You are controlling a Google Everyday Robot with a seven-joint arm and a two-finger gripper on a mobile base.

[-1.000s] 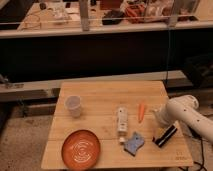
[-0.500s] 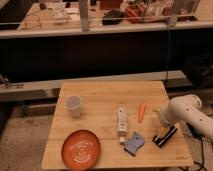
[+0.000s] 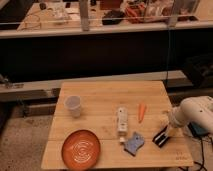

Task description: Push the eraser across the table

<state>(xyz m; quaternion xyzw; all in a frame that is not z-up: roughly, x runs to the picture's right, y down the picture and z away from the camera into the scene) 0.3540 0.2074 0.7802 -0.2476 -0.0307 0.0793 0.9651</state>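
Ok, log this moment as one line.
task: push eraser | gripper: at eraser far end, table right edge | contact: unclear | neighbour: blue piece

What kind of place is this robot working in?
Probably a lab or workshop: cluttered workbenches beyond a railing, and a plank table. The gripper is by the eraser near its right edge.

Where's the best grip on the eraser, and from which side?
Probably across the short width of the eraser, mid-length, from above: it lies flat, a narrow bar angled diagonally near a front corner of the table. The gripper is right at its far end.
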